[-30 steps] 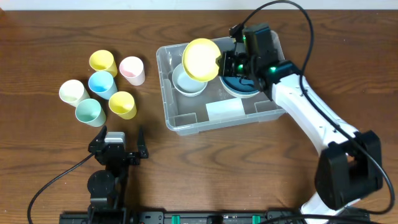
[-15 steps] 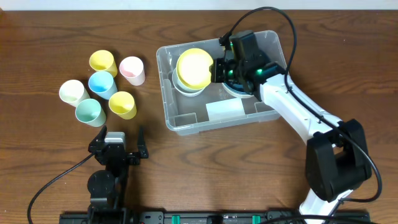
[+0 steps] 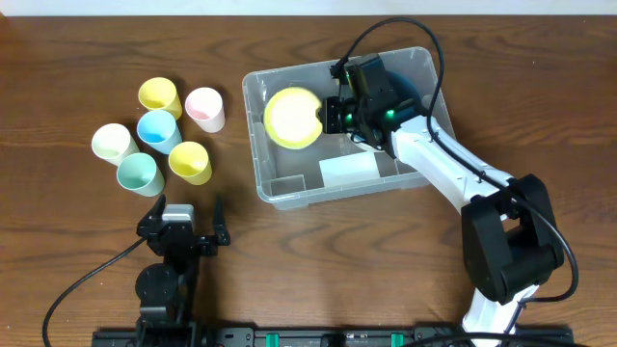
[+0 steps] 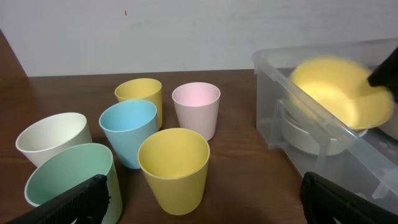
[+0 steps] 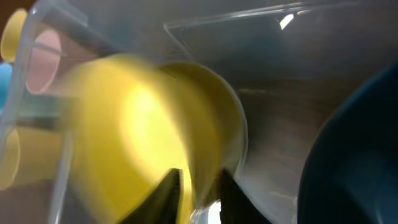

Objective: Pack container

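Note:
The clear rectangular container sits at centre right, with a white label on its bottom. My right gripper is opening on the rim of a yellow bowl, letting it go low inside the container's left half over a white bowl. A dark blue bowl lies in the right half. In the right wrist view the yellow bowl is blurred between the fingers. My left gripper is open and empty near the table's front, facing the cups.
Several cups stand left of the container: yellow, pink, blue, white, green and another yellow. The left wrist view shows the near yellow cup close ahead.
My right gripper has carried the yellow bowl left and down, from above the container's rim to low inside its left half over the white bowl. The left arm has not moved.

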